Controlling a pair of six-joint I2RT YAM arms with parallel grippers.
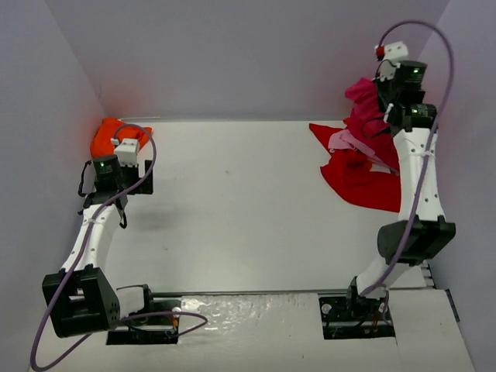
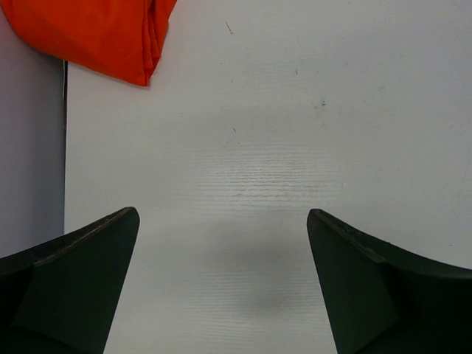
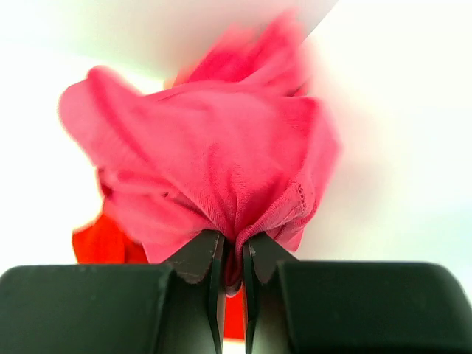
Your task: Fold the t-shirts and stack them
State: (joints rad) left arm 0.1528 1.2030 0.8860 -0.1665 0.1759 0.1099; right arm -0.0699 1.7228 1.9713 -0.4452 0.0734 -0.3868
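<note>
Grip check: right gripper (image 3: 232,247) pinched almost closed on a bunched fold of the magenta t-shirt (image 3: 214,162), with cloth squeezed between the fingertips.

Judgement: the step in hand is lifting this shirt off the pile at upper right of the top view. The bright red t-shirt (image 1: 353,182) and a light pink t-shirt (image 1: 345,141) lie under it. Raise slowly and straight, and watch that the pink one does not drag along. Then carry to the bare middle of the table (image 1: 232,201) to spread flat.

Right arm reaches far forward, wrist raised over the pile. Left arm is bent. Left gripper (image 2: 223,214) is spread wide and empty, hovering near the folded orange t-shirt (image 2: 103,37) at upper left.
</note>
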